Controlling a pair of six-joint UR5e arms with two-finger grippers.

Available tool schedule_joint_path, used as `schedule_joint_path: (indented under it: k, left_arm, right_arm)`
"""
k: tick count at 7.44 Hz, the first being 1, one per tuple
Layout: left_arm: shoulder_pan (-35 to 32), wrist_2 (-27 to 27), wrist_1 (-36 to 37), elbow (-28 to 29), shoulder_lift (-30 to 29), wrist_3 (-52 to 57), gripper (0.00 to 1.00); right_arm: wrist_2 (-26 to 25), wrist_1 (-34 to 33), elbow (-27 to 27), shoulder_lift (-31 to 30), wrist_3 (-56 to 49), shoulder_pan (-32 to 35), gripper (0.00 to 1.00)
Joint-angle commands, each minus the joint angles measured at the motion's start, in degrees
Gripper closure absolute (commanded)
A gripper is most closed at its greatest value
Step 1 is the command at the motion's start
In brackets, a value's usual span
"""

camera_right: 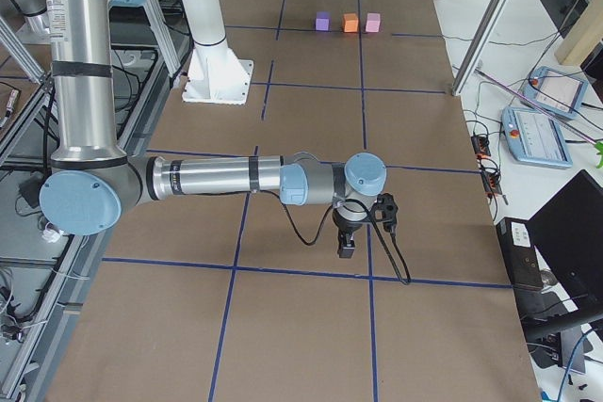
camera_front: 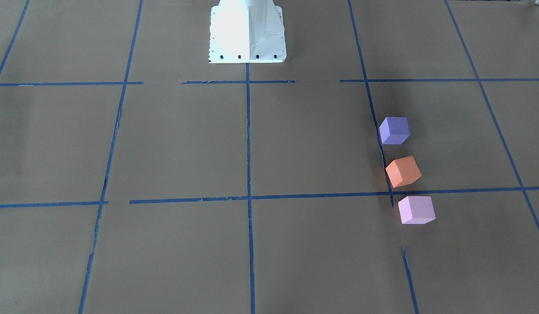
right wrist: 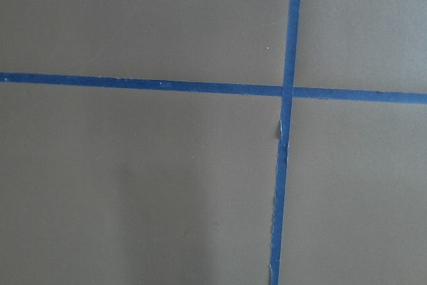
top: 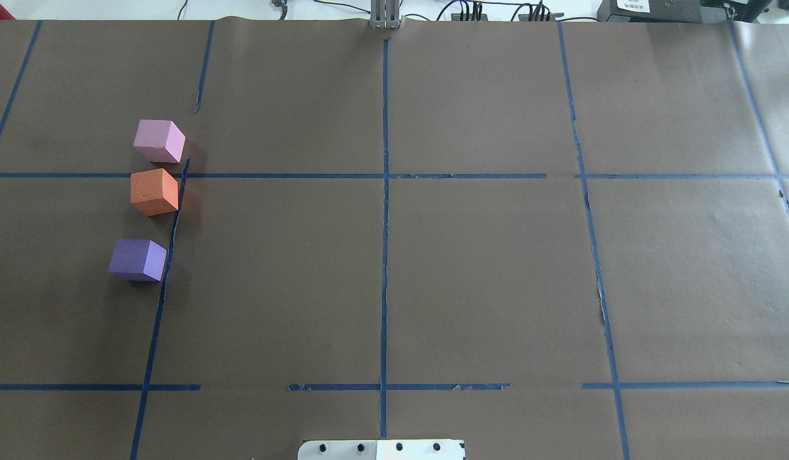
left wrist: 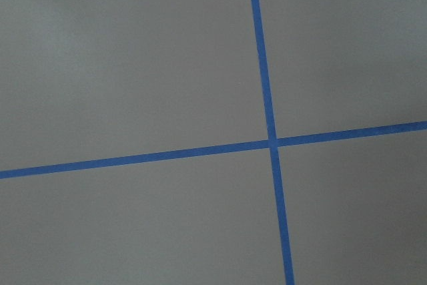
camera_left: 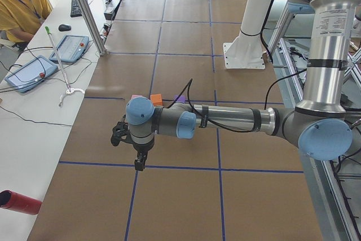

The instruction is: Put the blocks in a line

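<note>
- The purple block (top: 137,260) sits on my left side of the table (top: 483,268), nearest my base, just left of a blue tape line (top: 170,243).
- The orange block (top: 154,191) lies beyond it with a clear gap between.
- The pink block (top: 159,141) is farthest, close behind the orange one.
- The row's long axis runs straight away from me, leaning slightly right.
- My left gripper (camera_left: 139,165) points down over bare table; I cannot tell how my jaws stand.
- My right gripper (camera_right: 347,249) likewise; I cannot tell.
</note>
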Motion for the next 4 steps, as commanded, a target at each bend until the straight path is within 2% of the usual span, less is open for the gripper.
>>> schedule_joint_path:
  k: [1, 4]
  left_arm:
    - [0.04, -0.25, -0.31, -0.16, 0.13, 0.12, 0.0]
    - [0.04, -0.16, -0.49, -0.78, 0.13, -0.23, 0.0]
  right_arm:
    - [0.0, 0.0, -0.02, 0.0, 0.0, 0.0, 0.0]
    - [0.0, 0.0, -0.02, 0.0, 0.0, 0.0, 0.0]
